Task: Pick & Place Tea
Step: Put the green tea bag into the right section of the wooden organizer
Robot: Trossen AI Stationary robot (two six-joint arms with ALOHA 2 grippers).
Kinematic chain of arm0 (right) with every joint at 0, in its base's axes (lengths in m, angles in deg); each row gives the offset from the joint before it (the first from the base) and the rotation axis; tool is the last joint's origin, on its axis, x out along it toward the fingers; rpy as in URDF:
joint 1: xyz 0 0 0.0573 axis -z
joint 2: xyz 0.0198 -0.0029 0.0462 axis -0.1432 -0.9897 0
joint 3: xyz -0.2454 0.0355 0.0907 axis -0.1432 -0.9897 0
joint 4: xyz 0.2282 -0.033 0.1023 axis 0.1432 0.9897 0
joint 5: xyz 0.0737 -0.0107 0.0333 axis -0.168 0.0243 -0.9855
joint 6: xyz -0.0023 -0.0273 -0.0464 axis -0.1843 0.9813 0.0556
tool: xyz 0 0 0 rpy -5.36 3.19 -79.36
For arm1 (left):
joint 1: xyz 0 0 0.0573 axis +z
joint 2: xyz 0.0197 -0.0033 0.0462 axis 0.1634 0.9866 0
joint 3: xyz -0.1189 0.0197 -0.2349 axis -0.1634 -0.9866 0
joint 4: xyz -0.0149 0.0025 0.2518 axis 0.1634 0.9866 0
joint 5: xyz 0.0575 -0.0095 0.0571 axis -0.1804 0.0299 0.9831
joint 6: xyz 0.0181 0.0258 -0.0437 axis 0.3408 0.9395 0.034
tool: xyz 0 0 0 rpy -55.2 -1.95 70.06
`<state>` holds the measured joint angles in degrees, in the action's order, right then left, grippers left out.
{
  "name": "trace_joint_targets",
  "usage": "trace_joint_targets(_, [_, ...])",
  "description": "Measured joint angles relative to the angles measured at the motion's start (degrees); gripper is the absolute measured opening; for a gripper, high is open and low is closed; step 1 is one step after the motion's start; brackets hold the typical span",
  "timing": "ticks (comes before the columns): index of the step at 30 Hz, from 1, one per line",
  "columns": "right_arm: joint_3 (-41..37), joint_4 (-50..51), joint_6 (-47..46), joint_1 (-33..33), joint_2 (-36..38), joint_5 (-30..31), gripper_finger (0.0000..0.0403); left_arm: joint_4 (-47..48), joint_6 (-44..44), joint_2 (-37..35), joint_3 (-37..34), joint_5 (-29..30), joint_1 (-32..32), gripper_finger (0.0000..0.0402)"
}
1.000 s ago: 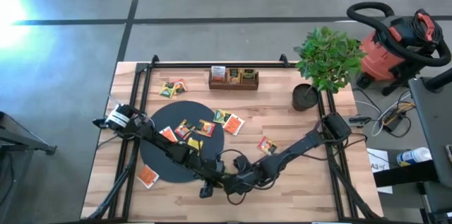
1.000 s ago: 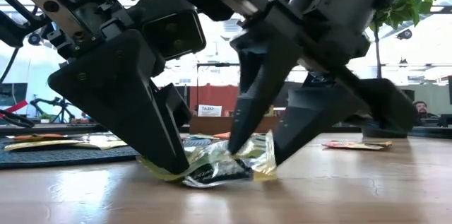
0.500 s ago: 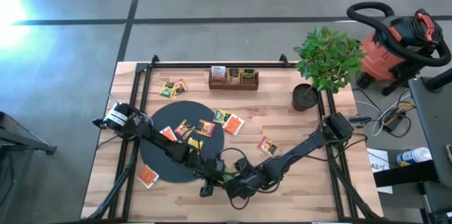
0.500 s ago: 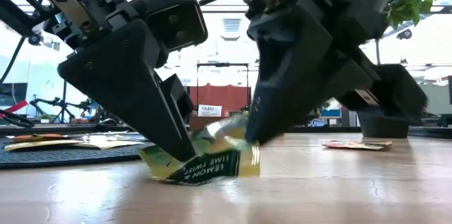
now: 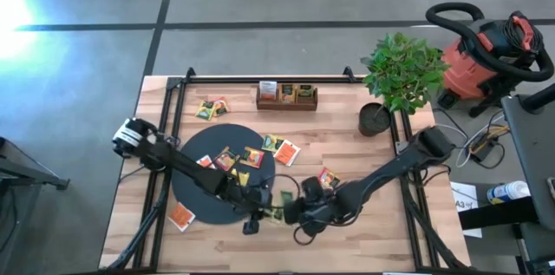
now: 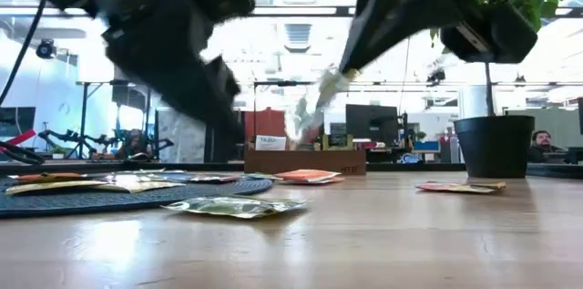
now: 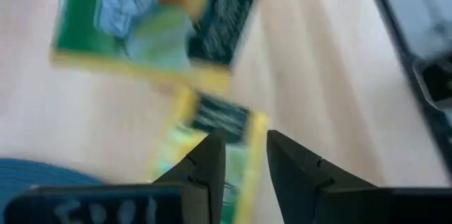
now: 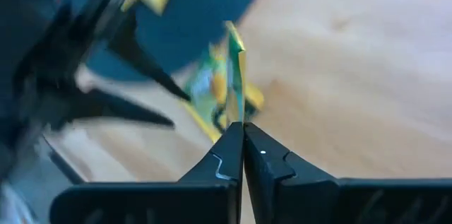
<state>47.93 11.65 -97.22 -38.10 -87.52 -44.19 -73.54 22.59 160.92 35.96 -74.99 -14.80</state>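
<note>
My right gripper (image 8: 242, 128) is shut on a green-and-yellow tea packet (image 6: 319, 107) above the table, near its front edge (image 5: 290, 204). A second yellow-green packet (image 6: 235, 205) lies flat on the wood below. My left gripper (image 7: 240, 139) hovers over that packet (image 7: 212, 128), fingers a little apart and empty; it also shows in the high view (image 5: 256, 216). Several more packets lie on the black disc (image 5: 195, 197) and beside it (image 5: 282, 149). My right gripper pinches the packet's upper edge (image 8: 236, 114) between its two fingers. The fingers slant down from the table's right side. The packet is lifted clear of the table and sticks out past the fingertips, tilted (image 6: 314, 116).
A brown wooden tray (image 5: 286, 95) with packets stands at the far edge, and a potted plant (image 5: 395, 75) at the far right. Loose packets lie at the far left (image 5: 211, 108), on the wood at the right (image 5: 328, 178) and near the front left (image 5: 180, 215).
Both grippers were down on a crumpled yellow-green bundle of packets on the table. My right gripper has taken hold of one packet and lifted it clear. My left gripper has let go and risen. The other packet has stayed on the table, flat.
</note>
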Motion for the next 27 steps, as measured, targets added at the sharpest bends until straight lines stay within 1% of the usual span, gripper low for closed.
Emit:
trace_joint_targets(2, [-0.7,-0.3,-6.0,0.0,1.1,4.6,0.0008,0.5,1.9,-2.5,0.0,7.6,-0.3,0.0101])
trace_joint_targets(5, [-1.2,-0.8,-14.7,0.0,1.8,11.5,0.0008,0.8,6.6,-6.3,0.0,21.1,-1.4,0.0101])
trace_joint_targets(7, [-1.6,-0.9,-19.0,0.0,2.0,15.1,0.0008,0.6,11.4,-8.6,0.0,28.1,-2.2,0.0101])
trace_joint_targets(8, [-1.8,-1.5,-20.8,0.0,2.0,17.0,0.0008,0.6,14.0,-9.6,0.0,30.5,-2.7,0.0101])
trace_joint_targets(10, [-2.5,-4.1,-23.4,0.1,2.2,21.2,0.0008,0.5,18.6,-11.4,-0.1,33.1,-3.0,0.0101])
trace_joint_targets(12, [-3.1,-6.1,-24.7,0.5,2.6,24.7,0.0008,0.8,22.5,-12.9,-0.5,33.8,-3.1,0.0101])
trace_joint_targets(14, [-3.2,-8.4,-24.7,1.1,2.9,26.9,0.0008,1.7,24.7,-13.6,-0.6,34.2,-3.1,0.0101])
trace_joint_targets(16, [-3.3,-8.6,-23.7,1.7,3.2,28.9,0.0008,3.3,25.4,-14.2,-0.7,35.5,-3.1,0.0101])
trace_joint_targets(18, [-2.8,-9.1,-21.6,2.2,3.4,31.3,0.0008,4.1,23.0,-14.7,-0.7,37.2,-3.1,0.0101])
trace_joint_targets(19, [-2.7,-9.2,-20.5,2.3,3.6,32.5,0.0008,4.4,19.9,-15.0,-0.7,38.4,-3.0,0.0101])
trace_joint_targets(21, [-2.2,-9.5,-17.1,2.7,4.0,34.8,0.0008,5.6,12.1,-15.9,-0.7,39.3,-2.8,0.0101])
trace_joint_targets(24, [-1.1,-9.6,-9.9,3.0,4.5,38.5,0.0008,6.9,-2.6,-18.6,-0.8,39.5,-1.9,0.0101])
trace_joint_targets(27, [0.3,-9.7,-1.6,3.2,4.6,42.7,0.0008,5.3,-14.1,-22.6,-2.4,39.6,-1.0,0.0101])
